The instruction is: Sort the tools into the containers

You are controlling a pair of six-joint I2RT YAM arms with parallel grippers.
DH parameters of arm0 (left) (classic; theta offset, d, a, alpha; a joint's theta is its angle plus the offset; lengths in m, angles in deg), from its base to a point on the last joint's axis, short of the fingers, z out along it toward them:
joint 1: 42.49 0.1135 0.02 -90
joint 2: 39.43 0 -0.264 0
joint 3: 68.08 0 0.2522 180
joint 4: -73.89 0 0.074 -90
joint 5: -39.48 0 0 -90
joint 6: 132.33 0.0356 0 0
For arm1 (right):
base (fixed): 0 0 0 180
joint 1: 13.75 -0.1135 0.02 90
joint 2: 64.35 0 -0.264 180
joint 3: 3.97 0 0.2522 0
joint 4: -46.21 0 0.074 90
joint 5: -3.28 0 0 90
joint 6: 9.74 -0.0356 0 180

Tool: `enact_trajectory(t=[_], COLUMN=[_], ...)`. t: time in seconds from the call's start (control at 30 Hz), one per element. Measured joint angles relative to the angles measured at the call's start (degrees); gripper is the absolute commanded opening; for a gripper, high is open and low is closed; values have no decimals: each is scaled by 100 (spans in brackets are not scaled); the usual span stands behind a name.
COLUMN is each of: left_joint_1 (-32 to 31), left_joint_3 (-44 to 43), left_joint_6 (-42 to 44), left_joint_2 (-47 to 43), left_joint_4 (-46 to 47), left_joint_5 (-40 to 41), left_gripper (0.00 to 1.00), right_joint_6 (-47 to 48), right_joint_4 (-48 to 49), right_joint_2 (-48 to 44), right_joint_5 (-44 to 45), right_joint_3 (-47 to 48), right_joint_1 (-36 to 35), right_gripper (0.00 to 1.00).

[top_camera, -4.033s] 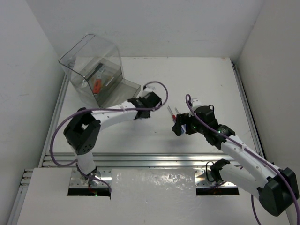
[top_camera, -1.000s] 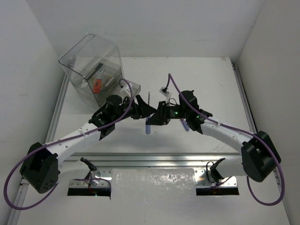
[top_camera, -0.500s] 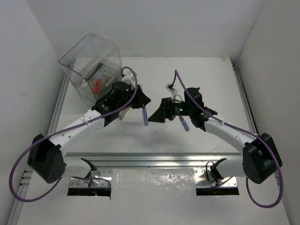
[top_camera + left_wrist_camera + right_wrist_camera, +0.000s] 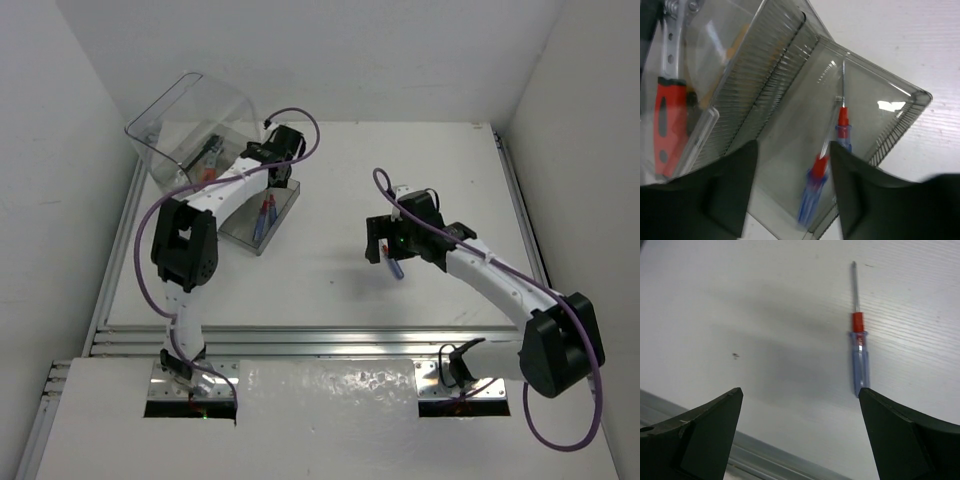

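The large clear box stands tilted at the far left, with a clear tray lying in front of it. My left gripper hangs open over the tray. Two blue-handled screwdrivers lie in it: one blurred between my jaws, and one beside it. A red-handled tool lies inside the box. My right gripper is open and empty above the table. A third blue-handled screwdriver lies flat just beside its right finger, and it also shows in the top view.
White walls close the table on the left, back and right. A metal rail runs along the near edge. The box's ribbed wall rises right beside my left finger.
My left gripper carried a blue screwdriver from mid-table to the tray and let it go there. My right gripper drew back to the right, above the screwdriver on the table.
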Motion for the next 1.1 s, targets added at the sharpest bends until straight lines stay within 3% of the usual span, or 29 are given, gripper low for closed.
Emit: enact_trajectory(t=[0.13, 0.2, 0.23, 0.27, 0.33, 0.37, 0.53, 0.67, 0.9, 1.1], left_joint_1=[-20, -76, -125, -199, -385, -503, -887, -822, -796, -852], left_joint_3=[-448, -433, -389, -330, -144, 15, 1593, 2830, 4905, 6295], left_joint_6=[170, 186, 179, 173, 101, 31, -437, -890, -1759, -2881], left_joint_2=[293, 223, 146, 42, -302, -542, -2592, -4172, -5305, -5228], left_joint_4=[-356, -470, -498, -518, -518, -450, 337, 1102, 2750, 4461], left_joint_5=[216, 162, 70, -96, -566, -855, -2197, -2804, -4081, -5104], left_gripper=[72, 75, 78, 81, 84, 91, 96, 96, 98, 97], right_joint_6=[278, 420, 483, 575, 664, 697, 839, 898, 717, -321], right_joint_4=[-262, -415, -516, -603, -667, -667, -728, -772, -227, 1526], right_joint_2=[369, 763, 1008, 1309, 1849, 2046, 2804, 3014, 2634, 555], right_joint_5=[529, 739, 813, 857, 914, 927, 951, 741, 28, -2315], right_joint_3=[116, 258, 369, 514, 761, 820, 984, 1167, 765, -715], right_joint_1=[39, 76, 94, 107, 122, 127, 140, 149, 81, -72], right_gripper=[99, 93, 79, 71, 59, 56, 46, 2, 0, 0])
